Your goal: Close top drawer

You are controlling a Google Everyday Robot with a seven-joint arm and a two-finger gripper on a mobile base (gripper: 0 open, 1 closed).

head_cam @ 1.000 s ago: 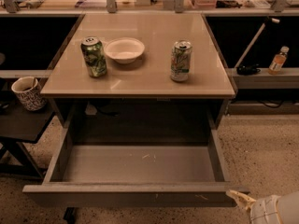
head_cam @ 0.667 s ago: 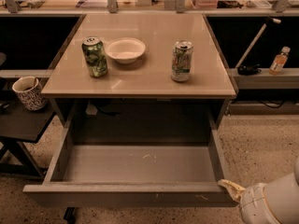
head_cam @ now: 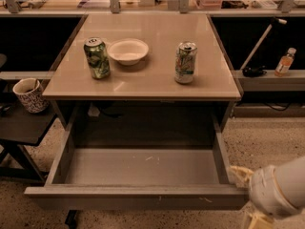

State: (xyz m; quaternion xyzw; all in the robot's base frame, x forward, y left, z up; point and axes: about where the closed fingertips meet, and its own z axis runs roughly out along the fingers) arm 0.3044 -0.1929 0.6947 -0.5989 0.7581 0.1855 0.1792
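Note:
The top drawer (head_cam: 143, 168) is pulled wide open under the tan cabinet top (head_cam: 147, 66). Its grey inner floor is bare and its flat front edge (head_cam: 136, 191) runs along the bottom of the camera view. My gripper (head_cam: 248, 194) is at the bottom right, with one pale fingertip (head_cam: 239, 171) beside the drawer's front right corner and the white arm behind it. A second fingertip shows below, at the frame's bottom edge.
On the cabinet top stand a green can (head_cam: 97, 57), a white bowl (head_cam: 127, 50) and a pale can (head_cam: 185, 62). A patterned mug (head_cam: 29, 94) sits on a dark side table at left. An orange bottle (head_cam: 285, 62) stands on a shelf at right.
My gripper and arm have moved up and left from the bottom right corner toward the drawer's front right corner. The drawer has not moved.

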